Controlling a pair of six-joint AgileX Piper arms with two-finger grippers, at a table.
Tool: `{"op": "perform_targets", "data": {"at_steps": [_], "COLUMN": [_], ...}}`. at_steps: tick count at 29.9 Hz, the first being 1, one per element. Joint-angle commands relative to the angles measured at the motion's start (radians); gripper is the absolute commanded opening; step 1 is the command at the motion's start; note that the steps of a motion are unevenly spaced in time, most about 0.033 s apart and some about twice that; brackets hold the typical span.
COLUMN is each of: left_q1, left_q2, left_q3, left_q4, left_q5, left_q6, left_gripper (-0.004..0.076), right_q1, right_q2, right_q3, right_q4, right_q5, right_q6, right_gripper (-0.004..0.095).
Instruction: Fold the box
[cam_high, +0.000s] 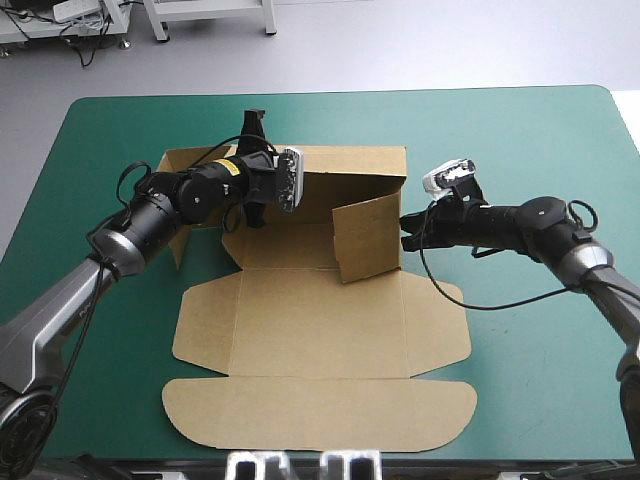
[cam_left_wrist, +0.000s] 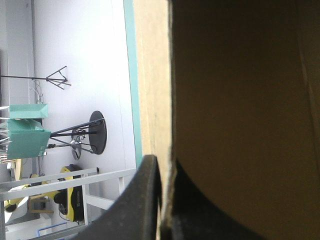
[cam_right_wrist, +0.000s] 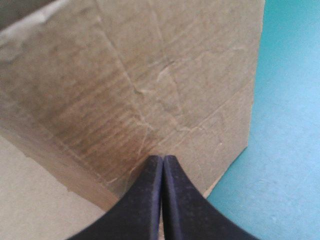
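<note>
The box (cam_high: 320, 325) lies at the middle of the teal-green cover (cam_high: 520, 140). It is mostly flat, with its back wall (cam_high: 345, 170) raised at the far side and the right side flap (cam_high: 368, 238) standing at a slant. Your left gripper (cam_high: 262, 175) pinches the back wall: in its wrist view the black fingers (cam_left_wrist: 142, 200) are all but closed, with the board's edge between them. Your right gripper (cam_high: 408, 228) is closed on nothing, and its fingers (cam_right_wrist: 150, 200) meet in a point that touches the side flap's outer face.

Watch that flap. It seems propped only by the pointed tip, so if you back off it will likely spring outward. Push too hard or off-centre and the tip may slide across the board, or the flap may fold flat. Nothing pins the flat panels, so a sideways push could shove the whole sheet across the cover. The left pinch sits on a thin edge, and twisting could crease the wall or lose it.

As a container it is no tray yet, and nothing lies on its panels.
</note>
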Motion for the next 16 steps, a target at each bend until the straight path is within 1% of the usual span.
{"op": "perform_targets", "data": {"at_steps": [1, 3, 4, 5, 6, 8, 10, 11, 12, 13, 14, 16], "left_q1": [-0.007, -0.007, -0.007, -0.007, -0.007, -0.007, -0.014, -0.020, -0.031, -0.043, -0.056, -0.078], "left_q2": [-0.031, -0.031, -0.031, -0.031, -0.031, -0.031, -0.029, -0.027, -0.020, -0.018, -0.010, 0.002], "left_q3": [-0.009, -0.007, -0.007, -0.007, -0.007, -0.007, -0.007, -0.007, -0.007, -0.007, -0.007, -0.007], "left_q4": [0.010, 0.023, 0.026, 0.026, 0.026, 0.026, 0.024, 0.033, 0.037, 0.042, 0.046, 0.060], "left_q5": [0.078, 0.110, 0.111, 0.111, 0.111, 0.126, 0.163, 0.174, 0.181, 0.183, 0.183, 0.174], "left_q6": [-0.003, -0.003, -0.003, -0.003, -0.003, -0.007, -0.007, -0.007, -0.007, -0.007, -0.011, -0.024], "left_gripper": [-0.0010, -0.0010, -0.0010, -0.0010, -0.0010, -0.0010, -0.0010, -0.0010, -0.0010, -0.0010, -0.0010, -0.0010], "right_q1": [0.023, 0.023, 0.023, 0.023, 0.023, 0.023, 0.023, 0.023, 0.023, 0.023, 0.023, 0.023], "right_q2": [-0.075, -0.101, -0.114, -0.128, -0.141, -0.167, -0.182, -0.185, -0.185, -0.185, -0.183, -0.181], "right_q3": [0.021, 0.029, 0.029, 0.027, 0.027, 0.027, 0.027, 0.027, 0.027, 0.027, 0.027, 0.027], "right_q4": [0.029, -0.034, -0.060, -0.069, -0.080, -0.102, -0.118, -0.118, -0.114, -0.106, -0.104, -0.093], "right_q5": [-0.062, -0.055, -0.044, -0.028, -0.016, 0.005, 0.013, 0.013, 0.013, 0.013, 0.013, 0.006], "right_q6": [-0.042, -0.033, -0.032, -0.040, -0.049, -0.076, -0.073, -0.073, -0.073, -0.073, -0.073, -0.073], "right_gripper": [-0.0009, 0.0001, 0.0019, 0.0057, 0.0114, 0.0266, 0.0478, 0.0574, 0.0650, 0.0698, 0.0721, 0.0724]}}
